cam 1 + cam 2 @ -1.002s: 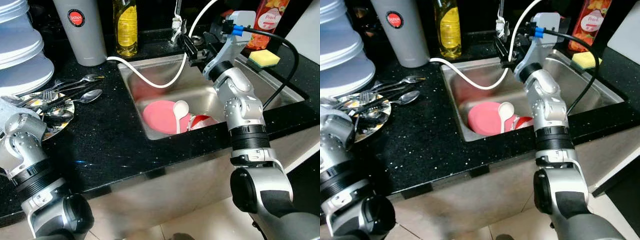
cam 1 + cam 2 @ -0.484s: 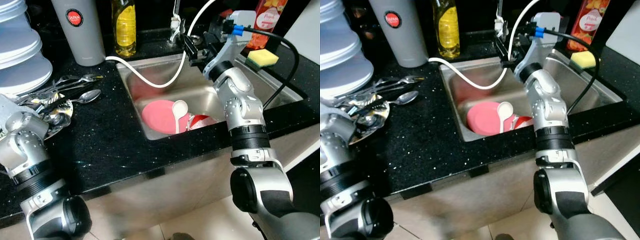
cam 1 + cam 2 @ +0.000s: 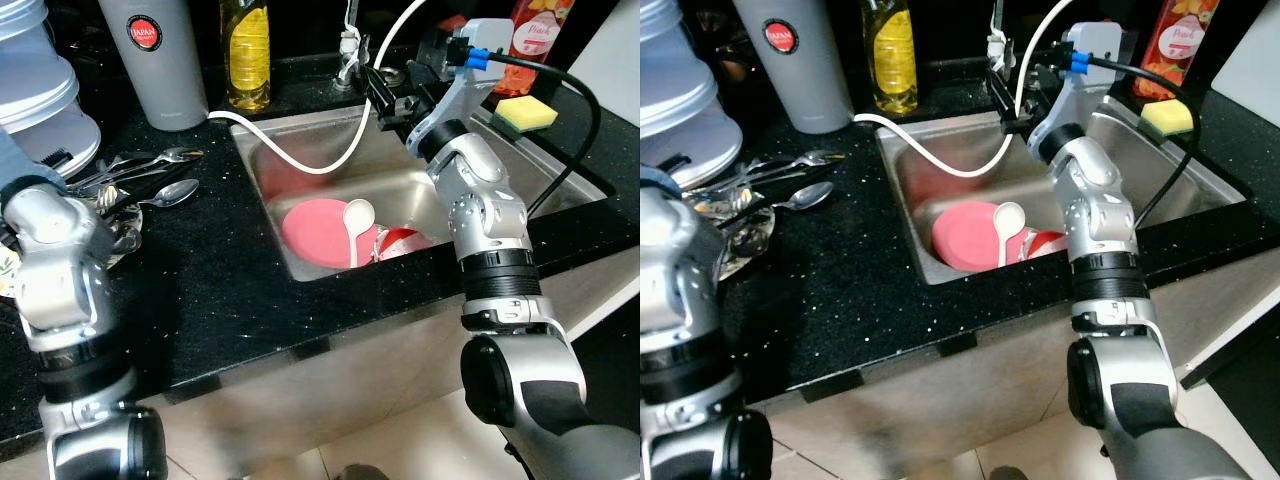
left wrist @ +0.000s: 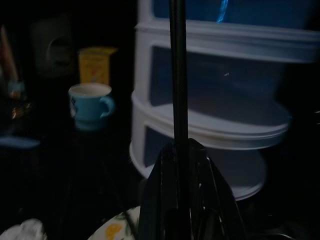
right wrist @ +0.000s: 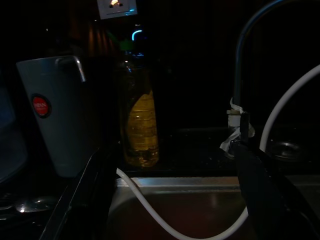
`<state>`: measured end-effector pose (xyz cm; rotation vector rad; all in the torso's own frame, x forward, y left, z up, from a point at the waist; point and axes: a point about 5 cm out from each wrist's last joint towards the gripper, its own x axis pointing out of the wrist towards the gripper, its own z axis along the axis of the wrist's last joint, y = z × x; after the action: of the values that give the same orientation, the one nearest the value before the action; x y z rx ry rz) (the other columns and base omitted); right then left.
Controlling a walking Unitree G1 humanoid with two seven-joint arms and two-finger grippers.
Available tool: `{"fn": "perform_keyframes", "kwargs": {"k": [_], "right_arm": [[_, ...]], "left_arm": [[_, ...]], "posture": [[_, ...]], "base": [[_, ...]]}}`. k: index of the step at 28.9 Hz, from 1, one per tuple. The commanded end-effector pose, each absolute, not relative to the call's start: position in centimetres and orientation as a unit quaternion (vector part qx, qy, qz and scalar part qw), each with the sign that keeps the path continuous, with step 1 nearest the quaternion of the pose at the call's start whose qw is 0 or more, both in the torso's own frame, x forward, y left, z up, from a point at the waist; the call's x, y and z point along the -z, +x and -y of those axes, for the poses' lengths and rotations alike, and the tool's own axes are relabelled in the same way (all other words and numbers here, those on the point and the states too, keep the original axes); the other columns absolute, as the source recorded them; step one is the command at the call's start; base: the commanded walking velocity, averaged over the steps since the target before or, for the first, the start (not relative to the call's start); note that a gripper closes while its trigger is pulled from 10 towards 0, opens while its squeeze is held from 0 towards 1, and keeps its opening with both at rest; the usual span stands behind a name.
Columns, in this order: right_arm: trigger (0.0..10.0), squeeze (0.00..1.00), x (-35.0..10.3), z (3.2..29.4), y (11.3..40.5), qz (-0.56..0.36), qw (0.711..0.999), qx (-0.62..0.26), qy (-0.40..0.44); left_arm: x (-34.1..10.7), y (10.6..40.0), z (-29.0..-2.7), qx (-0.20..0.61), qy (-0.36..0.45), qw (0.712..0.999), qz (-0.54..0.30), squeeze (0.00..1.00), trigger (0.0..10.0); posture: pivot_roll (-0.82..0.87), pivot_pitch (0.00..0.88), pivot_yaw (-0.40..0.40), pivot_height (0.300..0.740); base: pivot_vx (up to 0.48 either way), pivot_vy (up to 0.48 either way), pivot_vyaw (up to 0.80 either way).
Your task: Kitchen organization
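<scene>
A pink plate (image 3: pixel 318 232) lies in the steel sink (image 3: pixel 560 165) with a white spoon (image 3: pixel 357 216) across it and a red-and-white bowl (image 3: pixel 405 242) beside it. Loose spoons and forks (image 3: pixel 150 172) lie on the black counter, some on a patterned plate (image 3: pixel 125 232). My right gripper (image 3: pixel 385 97) hovers over the sink's back edge, by the tap base and a white hose (image 3: pixel 300 160). My left gripper (image 4: pixel 178 75) is shut on a long black rod, pointing at the stacked white containers (image 4: pixel 215 125). The left elbow (image 3: pixel 50 235) is raised over the counter's left end.
A grey tumbler (image 3: pixel 152 60) and a yellow oil bottle (image 3: pixel 248 55) stand behind the sink's left corner. A sponge (image 3: pixel 527 113) and a red pouch (image 3: pixel 535 35) sit at the back right. A blue mug (image 4: pixel 90 106) and a yellow box (image 4: pixel 96 65) stand beside the containers.
My left arm has swung up and left, off the patterned plate and toward the white containers. The right arm has stayed put. The camera has shifted slightly.
</scene>
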<state>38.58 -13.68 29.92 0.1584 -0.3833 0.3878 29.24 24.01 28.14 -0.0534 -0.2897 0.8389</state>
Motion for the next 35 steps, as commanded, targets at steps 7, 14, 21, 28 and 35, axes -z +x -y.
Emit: {"fn": "perform_keyframes", "kwargs": {"k": [7, 14, 21, 28, 35], "right_arm": [[10.0, 0.00, -30.2, 12.6, 37.9, 0.197, 0.947, -0.242, 0.075], [10.0, 0.00, -30.4, 10.7, 36.1, 0.199, 0.911, -0.350, 0.090], [10.0, 0.00, -30.5, 10.7, 35.2, 0.198, 0.892, -0.394, 0.098], [10.0, 0.00, -31.7, 11.0, 33.5, 0.211, 0.853, -0.461, 0.127], [10.0, 0.00, -31.5, 10.7, 32.5, 0.200, 0.830, -0.505, 0.128]], "left_arm": [[-30.1, 30.7, -21.4, -0.240, 0.008, 0.954, 0.180, 0.00, 10.0], [-31.0, 30.2, -17.9, 0.013, 0.012, 0.983, 0.185, 0.00, 10.0], [-29.2, 28.2, -16.3, 0.220, 0.056, 0.961, 0.159, 0.00, 10.0], [-28.8, 27.1, -16.7, 0.331, 0.068, 0.931, 0.139, 0.00, 10.0], [-28.2, 27.0, -15.5, 0.392, 0.052, 0.910, 0.122, 0.00, 10.0]], "posture": [[-0.03, 0.015, -0.016, 0.740], [-0.03, 0.013, -0.014, 0.740], [-0.03, 0.017, -0.013, 0.740], [-0.04, 0.019, -0.010, 0.740], [-0.04, 0.019, -0.009, 0.740]], "base": [[0.000, 0.000, 0.00], [0.000, 0.000, 0.00], [0.000, 0.000, 0.00], [0.000, 0.000, 0.00], [0.000, 0.000, 0.00]]}}
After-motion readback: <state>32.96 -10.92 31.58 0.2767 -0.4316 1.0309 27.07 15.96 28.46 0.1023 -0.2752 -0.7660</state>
